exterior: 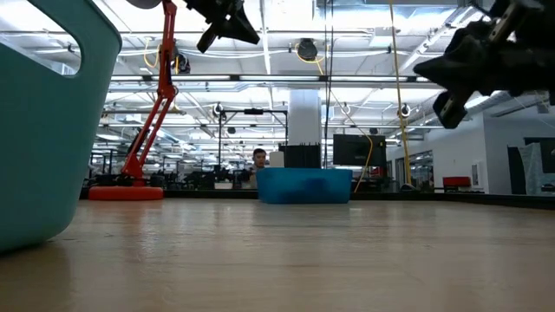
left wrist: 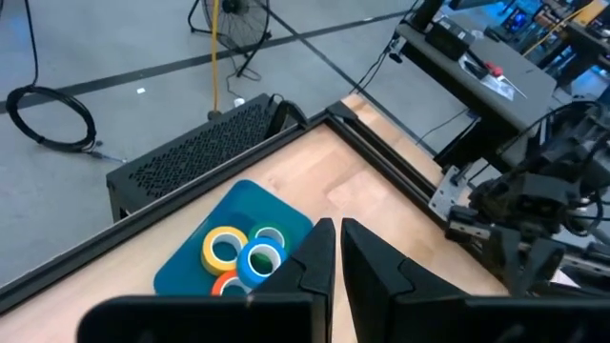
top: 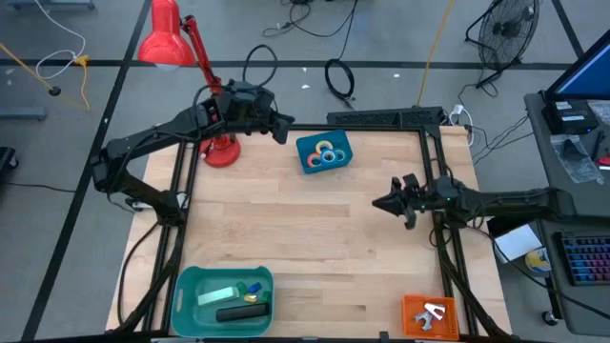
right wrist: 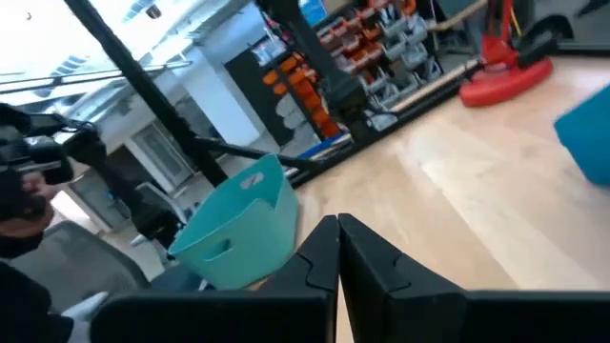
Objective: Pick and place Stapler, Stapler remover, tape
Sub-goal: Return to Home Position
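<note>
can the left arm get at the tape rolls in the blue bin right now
Probably yes: the left gripper hangs well above and to the left of the blue bin, whose tape rolls lie uncovered with nothing between.

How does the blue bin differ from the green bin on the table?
The blue bin holds ring-shaped tape rolls; the green bin holds the black stapler and a mint-green block. Seen from above, the blue bin sits by the top edge of the table, the green bin in its bottom left corner, looking larger. Both are open-topped.
</note>
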Robot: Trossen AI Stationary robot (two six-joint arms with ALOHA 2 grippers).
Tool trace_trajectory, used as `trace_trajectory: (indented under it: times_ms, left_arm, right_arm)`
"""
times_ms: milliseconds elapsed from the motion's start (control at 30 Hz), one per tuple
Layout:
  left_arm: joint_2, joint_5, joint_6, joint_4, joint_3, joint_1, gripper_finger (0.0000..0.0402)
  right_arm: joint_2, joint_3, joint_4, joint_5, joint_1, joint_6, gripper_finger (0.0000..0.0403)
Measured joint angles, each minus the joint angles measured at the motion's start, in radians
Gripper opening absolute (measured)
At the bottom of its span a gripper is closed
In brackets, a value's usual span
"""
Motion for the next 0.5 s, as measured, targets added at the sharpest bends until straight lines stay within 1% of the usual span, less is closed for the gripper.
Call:
trace_trajectory:
  times_ms: [100, 200, 367, 500]
  left_arm:
    - [0.0, 0.002, -0.007, -0.001, 0.0, -0.004, 0.0024]
    - [0.0, 0.002, -0.011, -0.001, 0.0, -0.009, 0.0024]
    - [0.0, 0.006, -0.022, -0.001, 0.0, -0.01, 0.0024]
    - [0.0, 0.009, -0.022, -0.001, 0.0, -0.01, 0.0024]
  right_arm:
    - [-0.065, 0.0, -0.043, 0.041, 0.056, -0.023, 0.0]
    - [-0.125, 0.0, -0.107, 0.067, 0.085, -0.074, 0.0]
    - [-0.229, 0.0, -0.22, 0.077, 0.089, -0.095, 0.0]
    - [-0.324, 0.0, -0.361, 0.085, 0.077, -0.112, 0.0]
